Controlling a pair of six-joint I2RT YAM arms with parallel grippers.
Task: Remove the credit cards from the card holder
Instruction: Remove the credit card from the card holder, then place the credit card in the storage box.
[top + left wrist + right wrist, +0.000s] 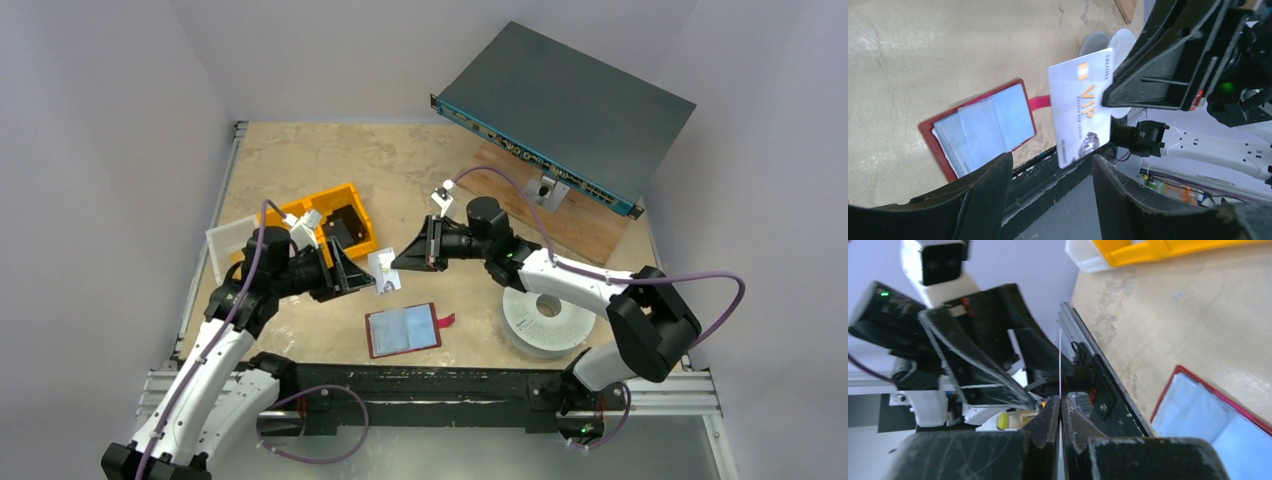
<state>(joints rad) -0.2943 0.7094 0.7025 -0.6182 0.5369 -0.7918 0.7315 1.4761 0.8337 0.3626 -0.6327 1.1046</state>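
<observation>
The dark red card holder [403, 330] lies open on the table, pale blue-grey inside up; it also shows in the left wrist view [978, 127] and the right wrist view [1208, 410]. My right gripper [400, 262] is shut on the edge of a pale white credit card [385, 272] and holds it in the air above the table. The card reads "VIP" in the left wrist view [1080, 107] and is a thin edge-on line in the right wrist view [1060, 365]. My left gripper [362, 275] is open, its jaws wide apart on either side of the card's free end, not touching it.
A yellow bin [335, 225] with dark parts and a white bin [232, 245] stand behind the left arm. A grey rack unit [565, 110] leans at the back right over a wooden board [560, 215]. A white roll [547, 318] lies by the right arm. A black rail [420, 385] runs along the near edge.
</observation>
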